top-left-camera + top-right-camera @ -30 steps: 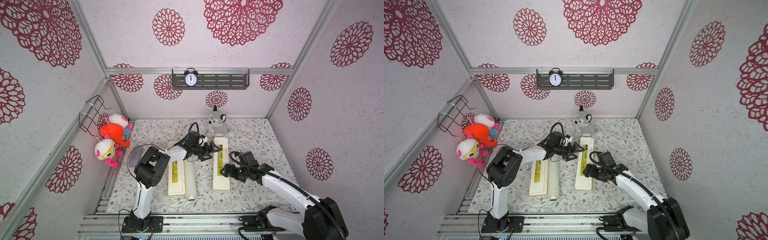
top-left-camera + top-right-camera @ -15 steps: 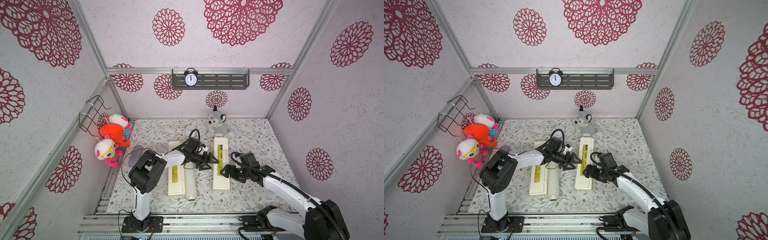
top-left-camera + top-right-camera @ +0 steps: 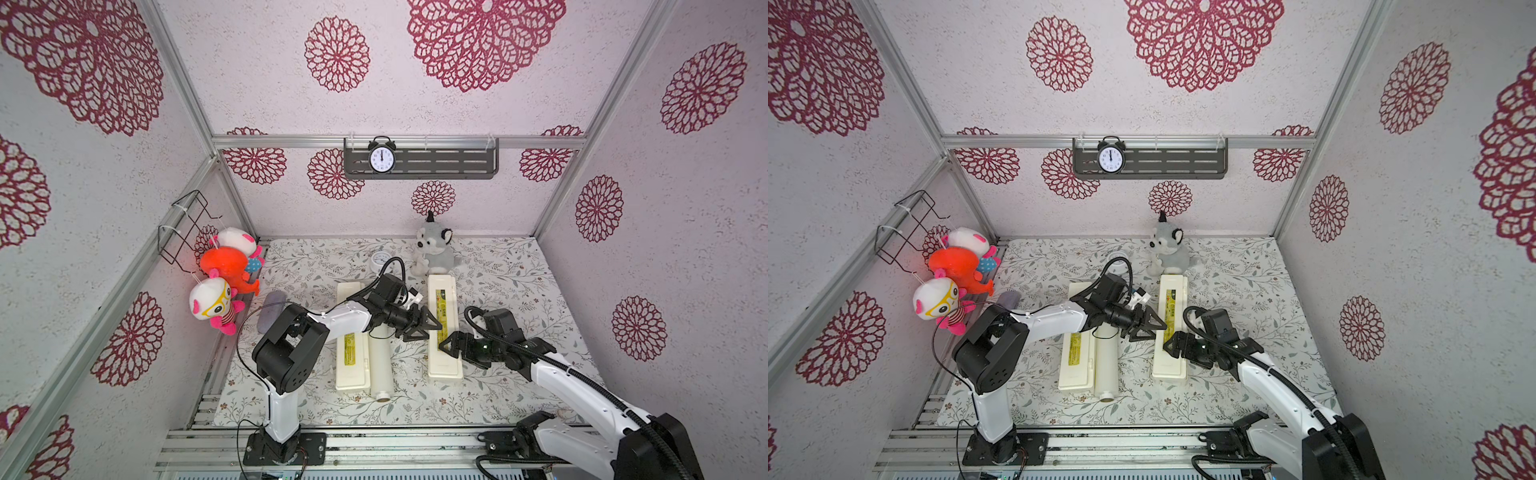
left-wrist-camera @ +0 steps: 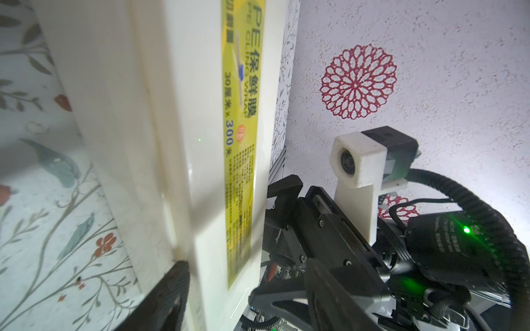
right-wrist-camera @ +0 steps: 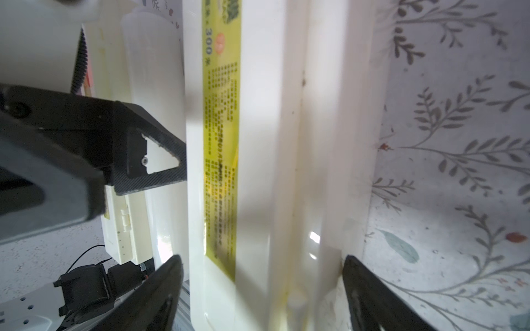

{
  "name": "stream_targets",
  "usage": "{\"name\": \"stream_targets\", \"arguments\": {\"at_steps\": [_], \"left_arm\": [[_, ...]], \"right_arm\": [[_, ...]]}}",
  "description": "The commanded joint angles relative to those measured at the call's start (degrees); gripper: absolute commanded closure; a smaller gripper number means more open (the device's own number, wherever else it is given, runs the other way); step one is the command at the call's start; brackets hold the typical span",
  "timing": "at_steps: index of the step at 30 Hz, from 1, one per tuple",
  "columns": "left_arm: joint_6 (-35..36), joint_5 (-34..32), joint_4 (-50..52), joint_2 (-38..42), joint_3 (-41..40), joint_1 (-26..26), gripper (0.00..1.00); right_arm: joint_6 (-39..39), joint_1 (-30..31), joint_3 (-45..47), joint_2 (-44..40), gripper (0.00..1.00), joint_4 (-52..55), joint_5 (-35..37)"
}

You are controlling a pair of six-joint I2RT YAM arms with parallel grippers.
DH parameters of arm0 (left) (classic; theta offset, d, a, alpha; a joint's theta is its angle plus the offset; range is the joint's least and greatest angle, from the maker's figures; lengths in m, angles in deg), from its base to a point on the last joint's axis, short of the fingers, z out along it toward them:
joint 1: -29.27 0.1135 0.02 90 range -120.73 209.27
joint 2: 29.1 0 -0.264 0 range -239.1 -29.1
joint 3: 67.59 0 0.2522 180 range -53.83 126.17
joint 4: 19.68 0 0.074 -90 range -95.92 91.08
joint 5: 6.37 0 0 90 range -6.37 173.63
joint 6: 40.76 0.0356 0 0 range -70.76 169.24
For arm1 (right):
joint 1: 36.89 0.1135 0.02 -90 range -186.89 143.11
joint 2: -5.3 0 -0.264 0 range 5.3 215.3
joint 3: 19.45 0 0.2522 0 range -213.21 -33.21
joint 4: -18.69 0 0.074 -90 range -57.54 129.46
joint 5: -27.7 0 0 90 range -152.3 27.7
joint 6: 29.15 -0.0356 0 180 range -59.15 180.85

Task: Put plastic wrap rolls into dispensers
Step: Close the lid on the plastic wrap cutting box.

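Step in hand, as judged: opening the lid of one dispenser (image 3: 444,297) ahead of loading. Both boxes appear shut and no roll is seated. Right gripper (image 5: 261,256): jaws spread wide, one finger (image 5: 163,292) on each long side of the dispenser, with the box lying between them and running on ahead of the fingertips; whether the pads bear on its walls cannot be confirmed. Left gripper (image 3: 424,330): jaws part spread, with no pinch that the views confirm. In the right wrist view one of its fingers (image 5: 155,160) is at the box's long edge, apparently touching. In the left wrist view the lid (image 4: 212,129) with its yellow-green label (image 4: 243,114) lies straight ahead between the fingers, one of them at the seam under the lid. Plastic wrap roll (image 3: 381,365): on the table behind the left gripper's fingertips, passing under its wrist, close against the other dispenser (image 3: 352,365). Only one roll is found in any view. Next move, as judged: the left jaws must close on the lid lip alone, then lift it in an arc about the hinge, presumably on the side away from that gripper, while the right jaws hold the body down; a grip taking lid and body together would raise the whole box
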Motion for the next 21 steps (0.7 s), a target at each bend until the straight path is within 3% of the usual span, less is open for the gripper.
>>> {"name": "stream_targets", "arguments": {"at_steps": [1,8,13,21], "left_arm": [[-0.1,1.2,-1.1,-1.4,1.4,-1.2,0.33],[1.3,-0.2,1.2,-2.2,1.6,-1.2,0.35],[5.8,-2.5,8.7,-5.6,4.1,-1.8,0.36],[6.9,-4.4,11.4,-8.1,5.6,-2.1,0.38]], "right_arm": [[-1.9,0.1,0.4,-1.3,0.12,-3.6,-3.7],[-1.3,0.0,0.9,0.0,0.12,-3.0,-3.1],[-0.3,0.1,0.2,0.0,0.13,-0.6,-1.6],[-1.0,-0.2,2.4,1.0,0.22,-3.2,-2.8]]}}
